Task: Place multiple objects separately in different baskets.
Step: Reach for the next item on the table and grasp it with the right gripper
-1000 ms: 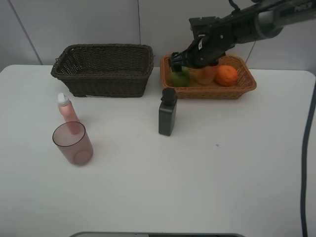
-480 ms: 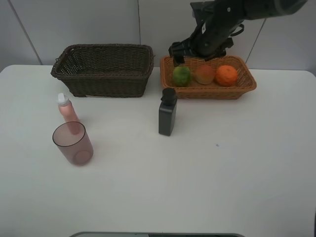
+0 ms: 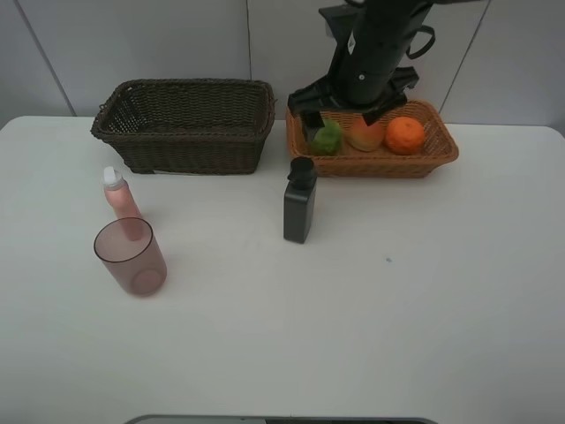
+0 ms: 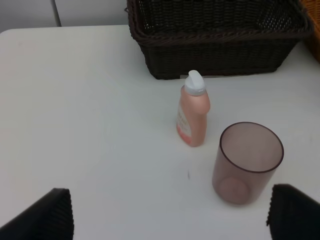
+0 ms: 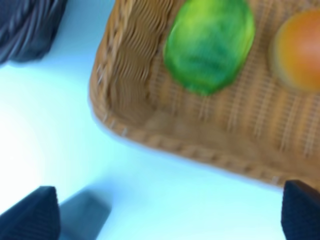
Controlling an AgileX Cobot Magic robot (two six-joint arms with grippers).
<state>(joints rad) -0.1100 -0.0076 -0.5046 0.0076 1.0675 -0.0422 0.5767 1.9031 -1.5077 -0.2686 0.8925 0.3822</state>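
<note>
Nearest the camera, nothing has shifted over the last second: one translucent pink cup (image 3: 130, 256) stands upright on the table (image 3: 353, 309), with one slim pink bottle (image 3: 119, 199) just behind it. One dark bottle (image 3: 299, 208) stands further right, just in front of the tan basket (image 3: 388, 163). The left gripper (image 4: 170, 215) points toward the cup and the pink bottle with its claw spread wide and nothing in it.

Further back, the dark brown basket (image 3: 185, 146) shows no object in the part of its inside that can be seen. The tan basket holds three fruits in a row: one green lime (image 3: 328, 137), one red-yellow apple (image 3: 366, 135) and one orange (image 3: 406, 134).

What has changed is the right arm. A second ago it reached low across the tan basket, over the lime. It then drew up and back, and now it stands more upright over the basket's left end. The right gripper (image 5: 167, 210) is released and empty. The wrist picture is blurred, but the lime seems to lie free in the basket between the parted fingers.

I judge the fruit half done, leaving the two bottles and the cup, most likely for the dark basket.

That makes six objects, three binned and three on the table, and two baskets.
</note>
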